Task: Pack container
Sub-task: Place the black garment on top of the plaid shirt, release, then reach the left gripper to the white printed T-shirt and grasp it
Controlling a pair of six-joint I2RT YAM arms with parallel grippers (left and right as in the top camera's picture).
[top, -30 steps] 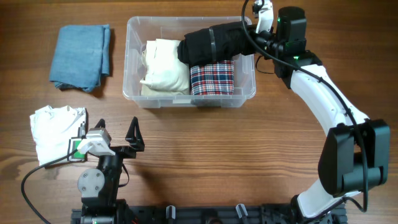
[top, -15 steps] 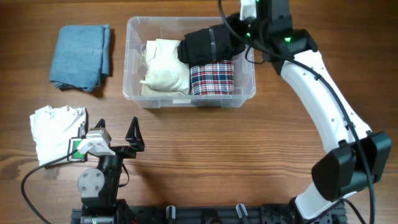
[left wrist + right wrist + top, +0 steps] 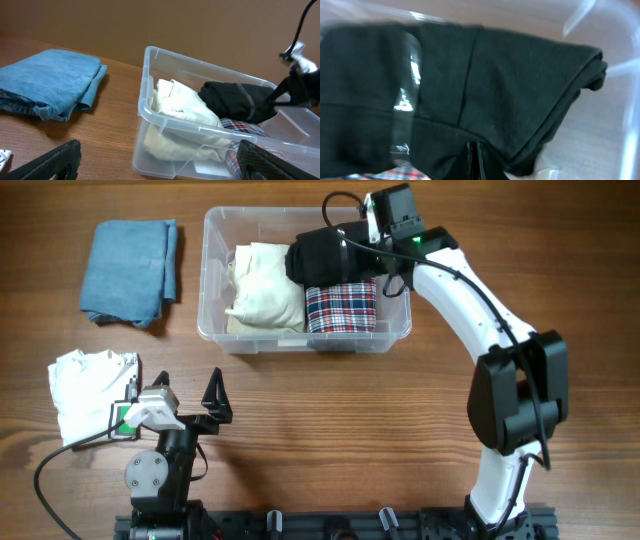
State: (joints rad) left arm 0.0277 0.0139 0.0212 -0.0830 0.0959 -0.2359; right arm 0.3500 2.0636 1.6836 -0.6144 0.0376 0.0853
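A wooden table (image 3: 320,450) with a warm brown grain is filling the overhead view, and in the left wrist view a plain brown wall (image 3: 200,25) is standing behind it. The container (image 3: 204,290), a clear plastic bin with rounded corners and a thick rim, is sitting at the far middle of the table. Inside it, a soft cream garment (image 3: 265,288) is lying folded on the left. A red, blue and white plaid cloth (image 3: 340,307) is lying at the front right, and a black garment (image 3: 320,255) is resting at the back right, partly over the plaid. A greyish shiny stripe is crossing the black fabric. The right gripper (image 3: 473,159) is reaching in over the far right corner. Its fingers are pressed together on a fold of the black garment, and the matte cloth is creasing toward them. Left of the container, well apart from it, a folded piece of blue denim (image 3: 130,270) is lying flat. Nearer the front left edge, a crumpled white garment (image 3: 85,395) is lying. The left gripper (image 3: 214,408) is waiting beside it, low over the table, with its dark fingers spread wide and holding nothing.
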